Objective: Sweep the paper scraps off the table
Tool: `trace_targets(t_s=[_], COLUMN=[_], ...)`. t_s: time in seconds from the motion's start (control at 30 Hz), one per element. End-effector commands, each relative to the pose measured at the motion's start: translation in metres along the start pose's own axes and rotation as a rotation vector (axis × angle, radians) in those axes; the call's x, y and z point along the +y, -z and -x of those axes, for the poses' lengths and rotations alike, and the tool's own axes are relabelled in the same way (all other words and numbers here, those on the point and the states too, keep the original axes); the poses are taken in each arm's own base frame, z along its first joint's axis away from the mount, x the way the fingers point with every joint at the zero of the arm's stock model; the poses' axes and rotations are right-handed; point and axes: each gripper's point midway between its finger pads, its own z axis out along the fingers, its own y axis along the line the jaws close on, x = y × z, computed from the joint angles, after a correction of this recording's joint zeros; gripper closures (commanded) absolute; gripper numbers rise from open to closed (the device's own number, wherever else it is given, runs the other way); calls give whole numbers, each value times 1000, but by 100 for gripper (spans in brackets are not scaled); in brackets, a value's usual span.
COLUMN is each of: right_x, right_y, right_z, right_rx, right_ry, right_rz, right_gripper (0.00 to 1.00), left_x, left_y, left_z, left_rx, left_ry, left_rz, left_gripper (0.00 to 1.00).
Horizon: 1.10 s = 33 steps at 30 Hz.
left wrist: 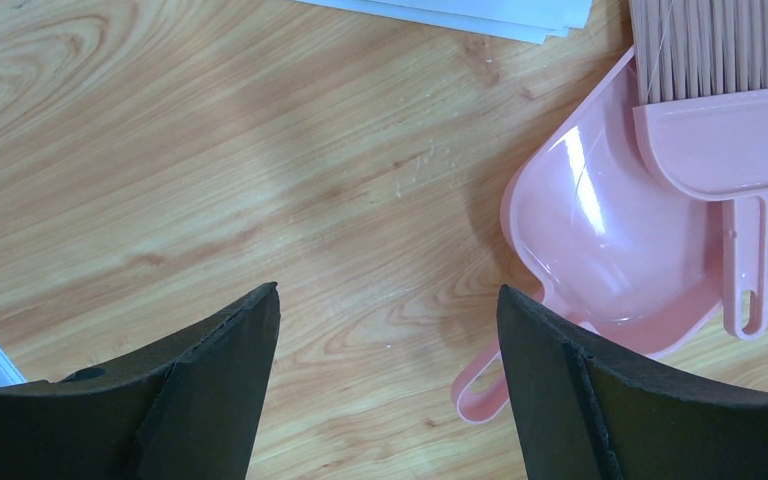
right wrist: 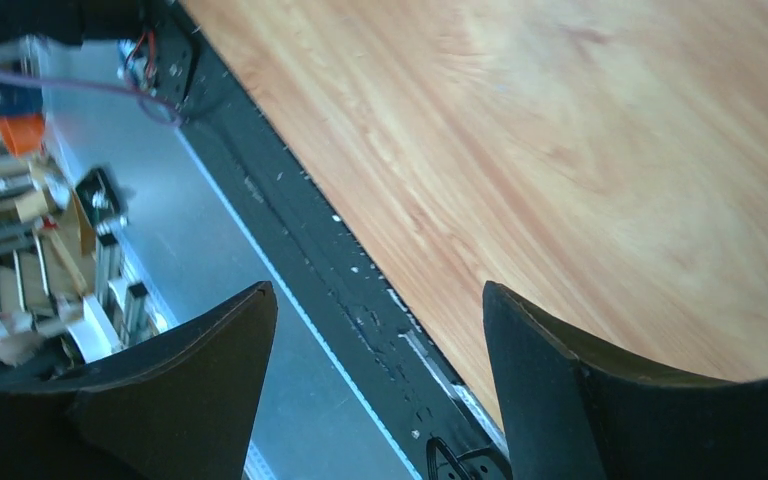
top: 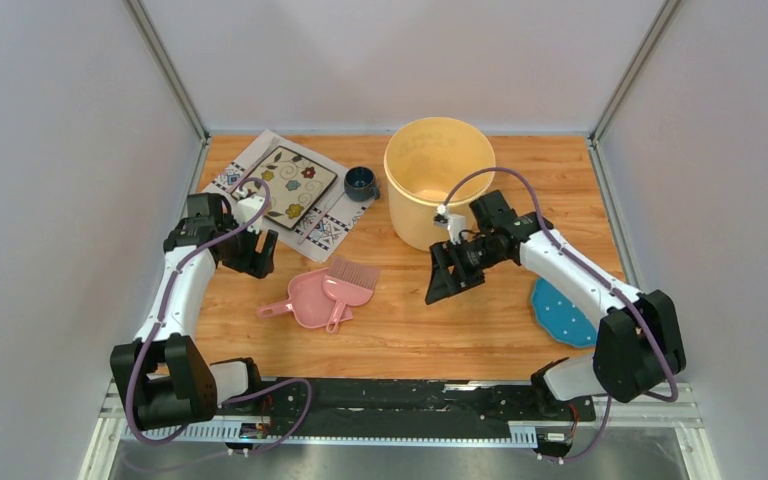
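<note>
No red or pink paper scraps show in any view. The wood-grain table (top: 410,325) has a dustpan and brush between the arms. A pink dustpan (top: 308,300) lies near the middle with a pink brush (top: 346,284) resting on it. My left gripper (top: 258,258) is open and empty, hanging just left of the dustpan. The left wrist view shows the table (left wrist: 210,170), the dustpan (left wrist: 590,240) and the brush (left wrist: 720,140) to the right of my open left gripper (left wrist: 388,297). My right gripper (top: 442,285) is open and empty above the table (right wrist: 580,130), and in the right wrist view (right wrist: 375,290) it faces the near edge.
A yellow bucket (top: 438,185) stands at the back centre, just behind my right wrist. A dark blue cup (top: 361,183) sits beside a white patterned placemat (top: 334,232) that carries a flowered square plate (top: 292,185). A blue dotted plate (top: 563,312) lies at the right.
</note>
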Motion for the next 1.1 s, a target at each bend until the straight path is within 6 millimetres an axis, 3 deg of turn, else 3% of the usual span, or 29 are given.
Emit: trace_targets(t_s=[0.0,0.43,0.57,0.6,0.67,0.77,0.9,0.93,0.97,1.03,1.07], right_x=[-26,-76,-90,-97,-103,-112,-133,-136,-139,-138,-143], right_y=[23,71,98,108,119,139,184,187,193,211,209], right_z=[2,-2,2,4,7,17,45,45,48,62,60], right_rx=[-75,-169,-236,-266,-298,-357,-598,-627,-664,-776,-771], right_ry=[-120,-274,-328,-361,-394,-420,-393,-392,-390,-345,-308], right_rz=[-96,-421,-561,-609,-645,-734,-936,-960,-981,-1023,-1039], right_gripper=[22,19,18,10,6,6,5,4,4,4,4], left_x=[-1,-4,-6,-6,-5,-6,-13,-6,-8,-5,-6], left_y=[0,-9,-10,-11,-11,-13,-21,-24,-31,-33,-36], left_z=[-1,-6,-4,-4,-1,2,7,17,8,16,13], left_rx=[-2,4,-9,-9,-14,-15,-85,-140,-140,-196,-203], left_ry=[-20,13,22,26,37,53,37,30,38,34,34], left_rz=[-18,-39,-46,-48,-47,-59,-97,-67,-64,-41,-42], left_gripper=[13,13,13,13,13,13,13,13,13,13,13])
